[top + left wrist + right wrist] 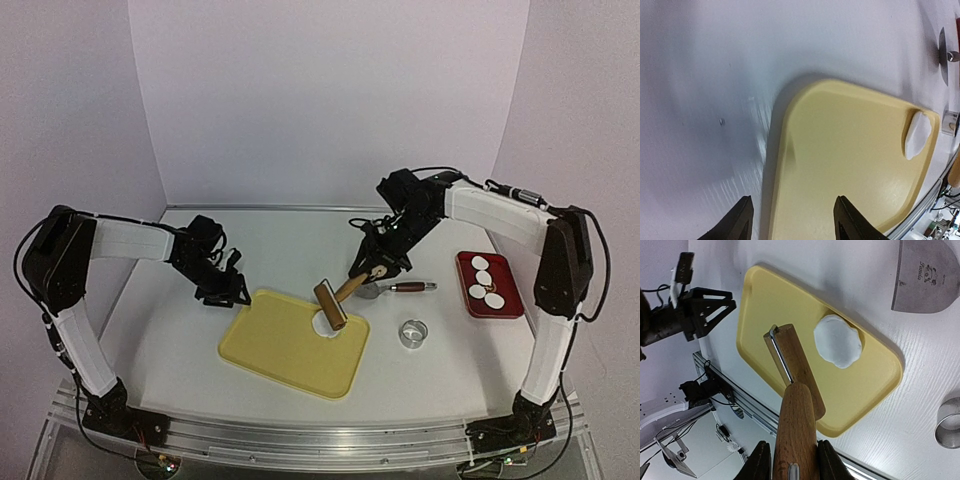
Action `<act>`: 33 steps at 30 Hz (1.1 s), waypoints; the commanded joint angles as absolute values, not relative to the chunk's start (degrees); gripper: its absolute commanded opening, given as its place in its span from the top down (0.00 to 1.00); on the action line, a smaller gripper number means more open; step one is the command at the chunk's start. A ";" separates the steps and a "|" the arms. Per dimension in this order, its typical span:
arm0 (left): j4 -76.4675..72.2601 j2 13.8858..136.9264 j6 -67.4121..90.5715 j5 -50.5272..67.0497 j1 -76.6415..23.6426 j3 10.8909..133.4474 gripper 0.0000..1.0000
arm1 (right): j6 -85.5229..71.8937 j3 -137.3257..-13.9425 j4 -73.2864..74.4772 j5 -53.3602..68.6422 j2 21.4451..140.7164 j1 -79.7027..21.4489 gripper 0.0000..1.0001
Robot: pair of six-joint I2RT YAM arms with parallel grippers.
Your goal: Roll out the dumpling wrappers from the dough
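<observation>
Dumpling wrappers (484, 277) (four, finished) lie in the red tray (507, 280) at the tabletop's right edge. My right pincer (790, 462) is clamped on the rolling pin (792, 365) near the dough (837, 340). I should lower it level and press evenly. My left pincer (792, 220) stands apart.

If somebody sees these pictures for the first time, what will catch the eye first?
The yellow board in the middle of the table, with a white dough patch at its far right corner. The right gripper holds a wooden roller by its handle close to that patch. At the right, a red tray carries four white wrappers.
</observation>
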State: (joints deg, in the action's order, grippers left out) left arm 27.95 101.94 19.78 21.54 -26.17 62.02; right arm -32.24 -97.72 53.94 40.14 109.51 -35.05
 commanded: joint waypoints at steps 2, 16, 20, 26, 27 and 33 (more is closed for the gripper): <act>26.07 96.94 24.23 23.87 -26.60 55.73 0.43 | -26.36 -101.16 57.12 39.78 115.65 -35.49 1.00; 36.14 105.09 18.59 8.63 -30.75 60.46 0.95 | -20.54 -109.47 69.55 26.60 125.82 -35.42 1.00; 36.77 106.89 18.14 7.39 -31.38 61.78 1.00 | -19.48 -107.37 71.00 21.06 127.21 -35.44 1.00; 35.91 107.99 19.05 8.47 -31.73 62.82 1.00 | -18.44 -102.61 67.38 19.88 129.62 -35.66 1.00; 35.73 108.06 19.20 8.63 -31.75 62.84 1.00 | -18.42 -102.30 66.90 19.86 129.88 -35.77 1.00; 35.33 108.44 19.76 9.18 -31.80 63.03 1.00 | -18.06 -102.52 66.39 18.75 131.91 -36.31 1.00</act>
